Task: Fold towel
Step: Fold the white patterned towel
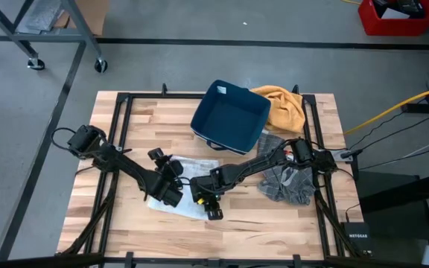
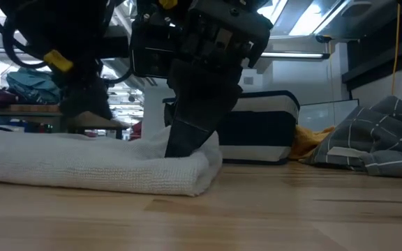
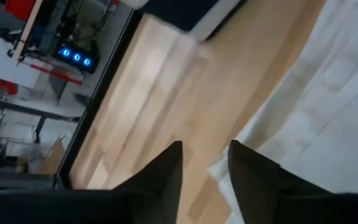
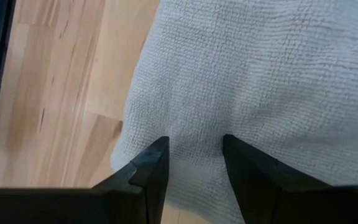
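Right claw (image 4: 194, 155) parted, tips down on white towel (image 4: 278, 81), nothing gripped.

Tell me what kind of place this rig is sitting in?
Probably a lab or workshop, not a home. The wooden table stands on a bare grey concrete floor, a wheeled metal frame is parked beside it, and a yellow cable trails across the floor. The low view shows ceiling strip lights.
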Available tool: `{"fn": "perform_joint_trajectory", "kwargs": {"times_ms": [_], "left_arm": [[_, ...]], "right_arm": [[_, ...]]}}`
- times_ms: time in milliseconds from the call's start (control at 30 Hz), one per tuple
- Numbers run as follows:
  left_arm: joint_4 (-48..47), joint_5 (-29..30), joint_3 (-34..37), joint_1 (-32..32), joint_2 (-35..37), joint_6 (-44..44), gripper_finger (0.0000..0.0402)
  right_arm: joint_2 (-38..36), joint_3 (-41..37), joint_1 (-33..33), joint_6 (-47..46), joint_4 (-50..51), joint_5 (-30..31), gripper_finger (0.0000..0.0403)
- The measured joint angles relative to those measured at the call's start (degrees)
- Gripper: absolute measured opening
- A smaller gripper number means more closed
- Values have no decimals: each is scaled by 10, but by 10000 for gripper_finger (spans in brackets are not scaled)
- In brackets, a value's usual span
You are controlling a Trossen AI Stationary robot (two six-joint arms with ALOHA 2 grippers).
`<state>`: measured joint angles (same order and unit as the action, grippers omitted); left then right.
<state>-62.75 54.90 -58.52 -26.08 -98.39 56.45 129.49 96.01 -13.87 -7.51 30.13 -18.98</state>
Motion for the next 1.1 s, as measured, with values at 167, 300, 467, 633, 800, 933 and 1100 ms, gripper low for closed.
{"fn": "perform_joint_trajectory", "kwargs": {"times_ms": [167, 300, 467, 633, 800, 933, 1100], "left_arm": [[-38, -85, 0, -5, 0, 66, 140], [-46, -194, -14, -20, 0, 44, 140], [-47, -262, -43, -45, 0, -13, 140], [-97, -262, -73, -64, 1, -5, 140], [-177, -248, -89, -85, 28, 17, 140], [-202, -247, -89, -112, 65, 17, 140], [-203, -246, -90, -170, 109, 33, 140]], "right_arm": [[0, 0, 0, 0, 0, 4, 159], [0, 0, 0, -2, 0, 8, 159], [0, 1, 4, -30, -1, 0, 159], [0, 40, 8, -45, 52, -1, 159], [1, 119, 8, -31, 126, 39, 159], [1, 185, 7, -28, 184, 95, 159], [0, 240, 4, -71, 258, 133, 159]]}}
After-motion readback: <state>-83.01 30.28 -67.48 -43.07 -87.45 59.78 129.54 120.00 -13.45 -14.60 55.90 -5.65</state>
